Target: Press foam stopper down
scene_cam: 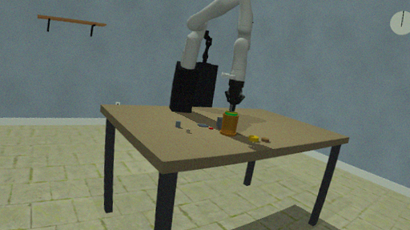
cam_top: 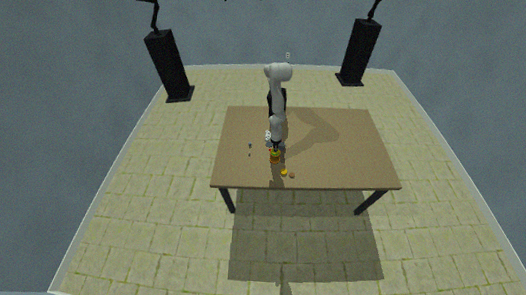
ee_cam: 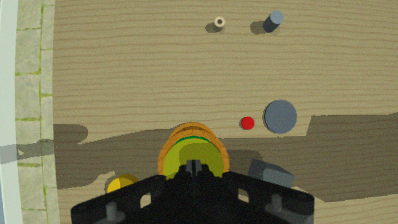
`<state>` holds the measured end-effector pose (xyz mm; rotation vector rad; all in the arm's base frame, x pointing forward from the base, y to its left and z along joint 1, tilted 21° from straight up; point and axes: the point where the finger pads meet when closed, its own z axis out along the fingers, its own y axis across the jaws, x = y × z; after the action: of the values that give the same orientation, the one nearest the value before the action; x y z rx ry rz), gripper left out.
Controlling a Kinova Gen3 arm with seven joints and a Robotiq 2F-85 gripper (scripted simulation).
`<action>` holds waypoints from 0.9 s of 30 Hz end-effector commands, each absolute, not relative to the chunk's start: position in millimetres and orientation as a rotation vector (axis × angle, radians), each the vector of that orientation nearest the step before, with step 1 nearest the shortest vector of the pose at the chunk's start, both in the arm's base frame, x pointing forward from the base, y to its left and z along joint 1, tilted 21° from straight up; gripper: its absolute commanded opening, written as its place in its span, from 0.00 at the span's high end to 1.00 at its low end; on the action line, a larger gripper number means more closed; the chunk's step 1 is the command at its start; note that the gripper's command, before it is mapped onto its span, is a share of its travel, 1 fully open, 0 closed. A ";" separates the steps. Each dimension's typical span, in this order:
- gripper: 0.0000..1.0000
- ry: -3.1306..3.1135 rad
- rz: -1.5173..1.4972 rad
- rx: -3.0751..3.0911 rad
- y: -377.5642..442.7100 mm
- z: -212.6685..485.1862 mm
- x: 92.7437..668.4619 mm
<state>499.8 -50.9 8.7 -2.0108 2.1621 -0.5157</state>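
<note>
An orange jar [scene_cam: 229,124] stands upright on the table, near its front middle. A yellow-green foam stopper [scene_cam: 231,113] sits in its mouth and stands a little above the rim. In the wrist view the stopper [ee_cam: 195,155] fills the jar's orange rim [ee_cam: 193,131]. My gripper [scene_cam: 232,106] is shut and empty, pointing straight down, with its fingertips right at the stopper's top; I cannot tell whether they touch. It also shows in the wrist view [ee_cam: 194,167] and in the top view [cam_top: 275,144], over the jar [cam_top: 274,156].
A yellow disc [scene_cam: 253,138] and a brown disc [scene_cam: 265,139] lie right of the jar. A grey block [ee_cam: 270,173], a grey disc [ee_cam: 280,116], a red dot [ee_cam: 247,122], a small ring [ee_cam: 219,21] and a grey cylinder [ee_cam: 272,21] lie on the other side.
</note>
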 end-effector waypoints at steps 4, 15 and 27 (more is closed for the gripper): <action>1.00 2.161 -0.516 -2.010 -51.0 8.0 500.4; 1.00 2.161 -0.516 -2.010 -51.5 5.1 501.4; 1.00 2.161 -0.516 -2.010 -52.4 -0.5 503.4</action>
<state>503.0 -52.2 0.8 -2.0095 2.1615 -0.5164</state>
